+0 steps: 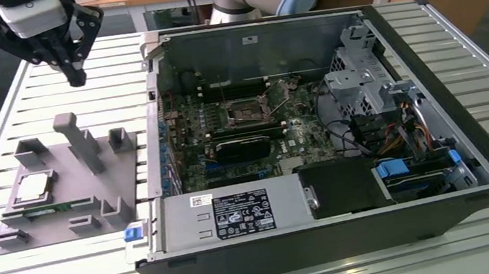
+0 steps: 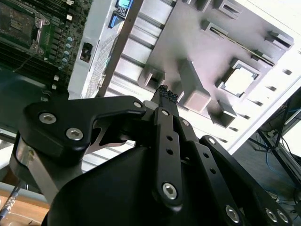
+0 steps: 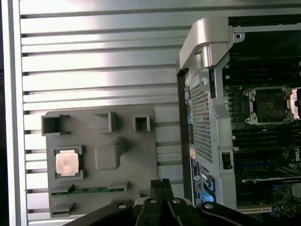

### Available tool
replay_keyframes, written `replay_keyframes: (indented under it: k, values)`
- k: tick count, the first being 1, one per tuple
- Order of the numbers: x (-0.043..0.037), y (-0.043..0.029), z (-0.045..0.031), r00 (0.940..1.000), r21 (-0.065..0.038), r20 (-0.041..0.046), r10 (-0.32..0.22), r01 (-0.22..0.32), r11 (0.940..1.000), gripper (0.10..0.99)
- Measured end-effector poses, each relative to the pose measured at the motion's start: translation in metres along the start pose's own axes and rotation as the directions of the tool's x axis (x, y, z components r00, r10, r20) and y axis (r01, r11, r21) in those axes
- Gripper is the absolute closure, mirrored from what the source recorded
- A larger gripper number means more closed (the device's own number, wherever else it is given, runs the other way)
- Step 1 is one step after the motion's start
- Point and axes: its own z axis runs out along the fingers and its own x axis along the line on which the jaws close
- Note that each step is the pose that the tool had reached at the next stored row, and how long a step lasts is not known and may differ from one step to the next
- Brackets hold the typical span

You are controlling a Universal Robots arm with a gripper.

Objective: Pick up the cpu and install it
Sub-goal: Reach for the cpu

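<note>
Claw (image 1: 77, 74) hangs empty, black fingers pressed together, above the slatted metal tabletop (image 1: 29, 106). Small square silver-topped cpu (image 1: 32, 189) lies flat in a recess of the grey plastic holder (image 1: 70, 184), likely seated there to stay square for pickup, beside the open black computer case (image 1: 331, 251).

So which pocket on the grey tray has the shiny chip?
The square pocket beside the long green memory stick, on the grey tray's side toward the exterior view's left. It alone holds the silver cpu.
</note>
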Motion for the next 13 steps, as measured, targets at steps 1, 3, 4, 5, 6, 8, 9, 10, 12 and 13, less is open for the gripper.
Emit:
replay_keyframes:
  k: [1, 3, 4, 5, 6, 8, 9, 10, 12, 13]
  values:
    - [0.0016, -0.0001, 0.0000, 1.0000, 0.000, 0.0000, 0.000, 0.000, 1.0000, 0.980]
    - [0.0051, -0.0004, -0.0001, 1.0000, 0.000, 0.0000, 0.000, 0.000, 1.0000, 0.980]
    - [0.0071, -0.0005, -0.0001, 1.0000, 0.000, 0.0000, 0.000, 0.000, 1.0000, 0.980]
    - [0.0089, -0.0007, -0.0001, 1.0000, 0.000, 0.0000, 0.000, 0.000, 1.0000, 0.980]
    - [0.0106, -0.0008, -0.0001, 1.0000, 0.000, 0.0000, 0.000, 0.000, 1.0000, 0.980]
    - [0.0138, -0.0010, -0.0001, 1.0000, 0.000, 0.0000, 0.000, 0.000, 1.0000, 0.980]
    - [0.0154, -0.0012, -0.0001, 1.0000, 0.000, 0.0001, 0.000, 0.000, 1.0000, 0.980]
    - [0.0169, -0.0013, -0.0002, 1.0000, 0.000, 0.0000, 0.000, 0.000, 1.0000, 0.980]
    - [0.0202, -0.0015, -0.0003, 1.0000, 0.000, 0.0000, 0.000, 0.000, 1.0000, 0.980]
    - [0.0219, -0.0017, -0.0003, 1.0000, 0.000, 0.0000, 0.000, 0.000, 1.0000, 0.980]
